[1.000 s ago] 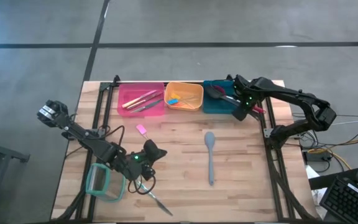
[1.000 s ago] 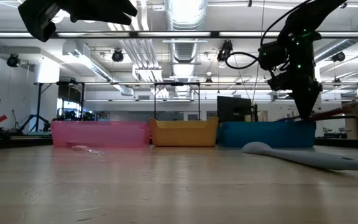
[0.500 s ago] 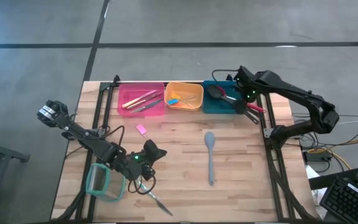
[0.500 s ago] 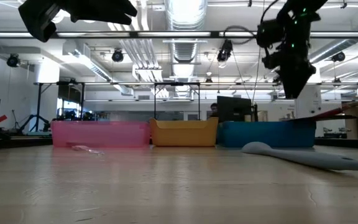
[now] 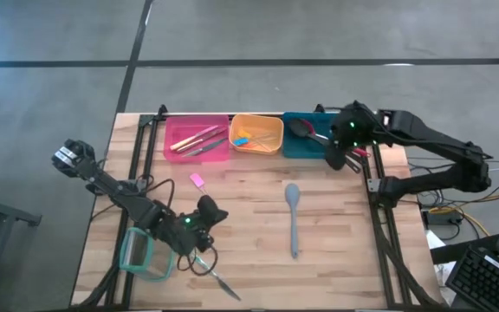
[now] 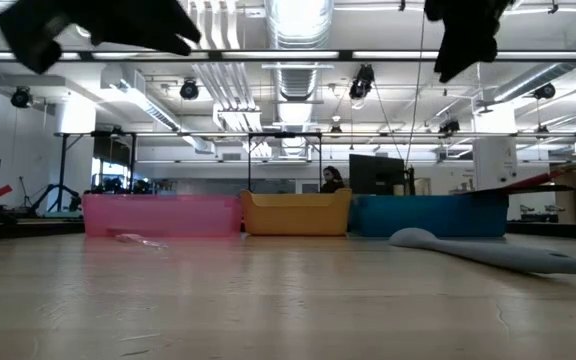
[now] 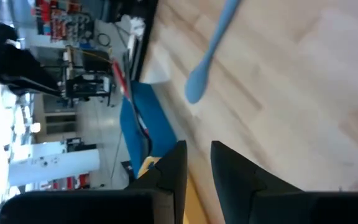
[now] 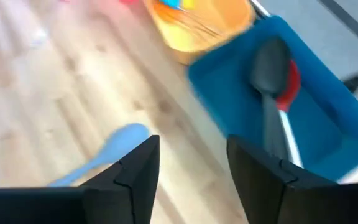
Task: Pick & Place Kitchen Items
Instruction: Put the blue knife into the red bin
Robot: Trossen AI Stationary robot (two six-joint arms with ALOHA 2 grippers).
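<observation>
A long grey spoon [image 5: 294, 218] lies flat on the wooden table, right of centre; it also shows in the low view [image 6: 488, 252]. A small pink piece [image 5: 197, 181] lies near the pink bin. A slim metal knife [image 5: 219, 280] lies at the near edge. A black spoon [image 8: 271, 68] and a red-handled spatula [image 8: 289, 93] lie in the teal bin [image 5: 308, 137]. My right gripper [image 5: 336, 158] is open and empty, high over the teal bin's near right corner. My left gripper [image 5: 215, 211] hovers empty at the near left, its fingers a narrow gap apart [image 7: 198, 155].
The pink bin [image 5: 197, 137] holds slim utensils, and the orange bin [image 5: 256, 133] holds small blue and yellow pieces. A teal-rimmed clear container [image 5: 141, 253] stands under my left arm. There is bare wood between the grey spoon and the pink piece.
My right gripper has risen from the teal bin's right end to well above it, leaving the red-handled spatula in the bin. My left gripper has shifted a little toward the table's left edge.
</observation>
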